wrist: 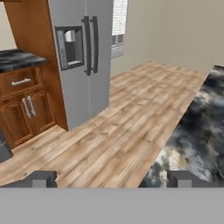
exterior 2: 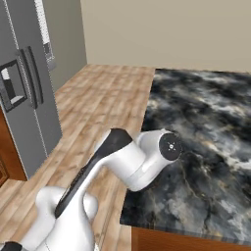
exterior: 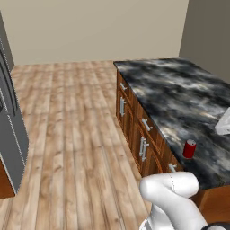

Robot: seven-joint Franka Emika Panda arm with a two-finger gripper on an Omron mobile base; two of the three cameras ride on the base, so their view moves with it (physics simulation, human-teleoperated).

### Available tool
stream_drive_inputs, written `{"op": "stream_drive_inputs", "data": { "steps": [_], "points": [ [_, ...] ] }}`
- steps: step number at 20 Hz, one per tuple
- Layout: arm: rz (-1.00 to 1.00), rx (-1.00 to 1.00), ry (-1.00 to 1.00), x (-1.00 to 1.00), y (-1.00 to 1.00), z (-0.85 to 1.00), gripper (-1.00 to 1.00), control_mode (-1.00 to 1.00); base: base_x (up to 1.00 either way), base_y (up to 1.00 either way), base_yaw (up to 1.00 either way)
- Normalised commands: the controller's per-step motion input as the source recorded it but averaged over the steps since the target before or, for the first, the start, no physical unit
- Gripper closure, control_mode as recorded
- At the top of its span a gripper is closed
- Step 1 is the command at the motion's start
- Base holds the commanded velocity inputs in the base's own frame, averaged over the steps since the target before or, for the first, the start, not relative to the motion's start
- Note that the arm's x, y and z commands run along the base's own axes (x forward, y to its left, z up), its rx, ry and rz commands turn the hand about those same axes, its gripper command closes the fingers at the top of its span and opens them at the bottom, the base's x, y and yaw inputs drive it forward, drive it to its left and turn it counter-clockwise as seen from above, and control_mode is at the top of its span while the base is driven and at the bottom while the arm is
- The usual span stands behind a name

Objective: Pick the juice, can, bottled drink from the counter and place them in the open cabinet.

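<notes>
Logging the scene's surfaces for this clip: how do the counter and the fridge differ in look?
The counter is a low, flat slab of black and grey marbled stone over brown wooden drawers; the fridge is a tall, plain grey upright unit. The counter's drawers carry short silver handles; the fridge has long dark vertical handles and a dispenser in its door. Both stand on the same wood plank floor.

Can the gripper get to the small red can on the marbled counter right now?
Probably yes. The small red can with silver top stands alone near the black and grey marbled counter edge, nothing crowding it. The gripper has open jaws but faces the floor, so it must swing round.
</notes>
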Motion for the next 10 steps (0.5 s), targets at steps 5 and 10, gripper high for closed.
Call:
{"op": "stream_drive_inputs", "data": {
  "steps": [5, 10],
  "points": [
    [0.29, 0.0, 0.06, 0.15, -0.33, 0.0, -1.0, -1.0, 0.0, 0.0, 0.0],
    [0.29, 0.0, 0.01, 0.06, -0.13, 0.0, -1.0, -1.0, 0.0, 0.0, 0.0]
  ]
}}
